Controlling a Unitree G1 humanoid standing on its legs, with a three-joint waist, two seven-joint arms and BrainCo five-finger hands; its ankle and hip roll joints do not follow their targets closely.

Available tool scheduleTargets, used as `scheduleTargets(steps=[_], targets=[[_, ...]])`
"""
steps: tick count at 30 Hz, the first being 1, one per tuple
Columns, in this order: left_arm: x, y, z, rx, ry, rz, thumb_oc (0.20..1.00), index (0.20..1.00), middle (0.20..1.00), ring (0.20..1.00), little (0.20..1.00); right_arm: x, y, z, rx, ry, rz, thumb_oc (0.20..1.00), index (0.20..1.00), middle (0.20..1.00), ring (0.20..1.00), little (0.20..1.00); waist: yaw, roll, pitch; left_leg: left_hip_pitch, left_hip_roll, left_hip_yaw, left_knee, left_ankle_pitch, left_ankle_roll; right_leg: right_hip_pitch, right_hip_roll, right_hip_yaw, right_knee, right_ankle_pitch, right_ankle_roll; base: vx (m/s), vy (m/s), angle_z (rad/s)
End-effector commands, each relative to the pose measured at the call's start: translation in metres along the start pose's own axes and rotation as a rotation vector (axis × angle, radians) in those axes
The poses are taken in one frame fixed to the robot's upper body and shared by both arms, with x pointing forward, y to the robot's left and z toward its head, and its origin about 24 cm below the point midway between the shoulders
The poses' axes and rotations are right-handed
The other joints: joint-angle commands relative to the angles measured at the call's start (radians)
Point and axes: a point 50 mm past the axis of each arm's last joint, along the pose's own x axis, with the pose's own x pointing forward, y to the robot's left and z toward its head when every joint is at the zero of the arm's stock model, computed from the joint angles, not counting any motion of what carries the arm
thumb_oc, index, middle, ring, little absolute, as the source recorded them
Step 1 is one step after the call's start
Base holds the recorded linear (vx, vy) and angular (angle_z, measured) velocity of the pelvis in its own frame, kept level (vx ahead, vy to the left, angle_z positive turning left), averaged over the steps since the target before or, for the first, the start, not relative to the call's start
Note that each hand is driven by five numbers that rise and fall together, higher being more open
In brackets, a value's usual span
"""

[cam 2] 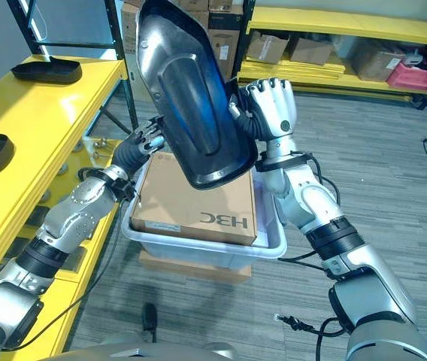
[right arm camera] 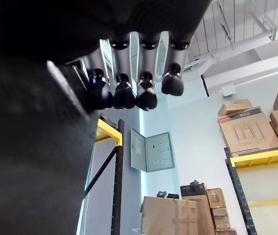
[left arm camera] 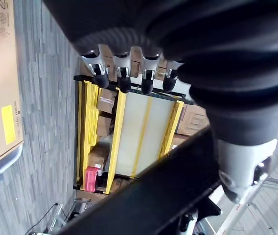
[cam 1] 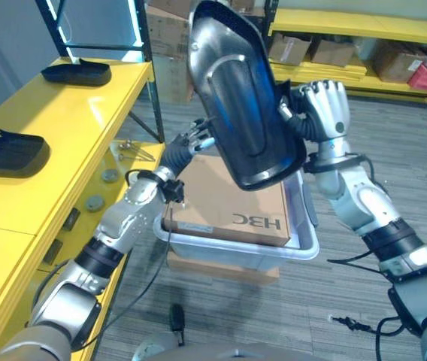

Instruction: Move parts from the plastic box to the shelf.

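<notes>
Two dark parts [cam 1: 78, 72] already lie on the yellow shelf [cam 1: 63, 113] at left; a third black part [cam 1: 240, 98] hangs above the plastic box [cam 1: 304, 244], right hand [cam 1: 325, 105] curled on one edge and left hand open at the other, not yet shelved.

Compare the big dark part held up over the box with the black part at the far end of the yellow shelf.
The large glossy dark moulded part is raised on edge between the left hand and right hand; the small black part lies flat on the yellow shelf. The held one looks far bigger. Both are dark.
</notes>
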Motion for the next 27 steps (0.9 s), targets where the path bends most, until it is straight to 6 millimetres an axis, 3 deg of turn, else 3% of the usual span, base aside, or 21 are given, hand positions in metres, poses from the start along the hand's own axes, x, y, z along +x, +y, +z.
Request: scheduleTargets(steps=[1, 9, 15, 27], targets=[[0.014, -0.011, 0.034, 0.065, -0.150, -0.056, 1.000, 1.000, 1.000, 1.000, 1.000, 0.031, -0.026, -0.003, -0.059, -0.038, -0.189, 0.200, 0.200, 0.200, 0.200, 0.200, 0.039, -0.031, -0.045, 0.145, 0.045, -0.015, -0.005, -0.210, -0.022, -0.101, -0.025, 0.010, -0.006, 0.079, 0.013, 0.00, 0.000, 0.00], [0.016, -0.016, 0.038, 0.059, -0.161, -0.087, 1.000, 1.000, 1.000, 1.000, 1.000, 0.032, -0.024, 0.001, -0.054, -0.052, -0.184, 0.200, 0.200, 0.200, 0.200, 0.200, 0.036, -0.030, -0.043, 0.145, 0.045, -0.015, -0.005, -0.209, -0.024, -0.103, -0.025, 0.013, -0.006, 0.080, 0.012, 0.00, 0.000, 0.00], [0.020, -0.021, 0.037, 0.089, -0.145, -0.096, 1.000, 1.000, 1.000, 1.000, 1.000, 0.036, -0.018, 0.014, -0.002, -0.099, -0.174, 0.200, 0.200, 0.200, 0.200, 0.200, 0.038, -0.028, -0.041, 0.143, 0.044, -0.018, -0.005, -0.208, -0.024, -0.103, -0.025, 0.011, -0.006, 0.078, 0.011, 0.00, 0.000, 0.00], [0.025, 0.002, 0.036, 0.204, -0.126, 0.064, 1.000, 1.000, 1.000, 1.000, 1.000, 0.036, -0.013, 0.049, 0.137, -0.219, -0.153, 0.200, 0.200, 0.200, 0.200, 0.200, 0.042, -0.025, -0.035, 0.141, 0.045, -0.018, -0.005, -0.206, -0.026, -0.106, -0.026, 0.012, -0.006, 0.078, 0.012, 0.00, 0.000, 0.00]])
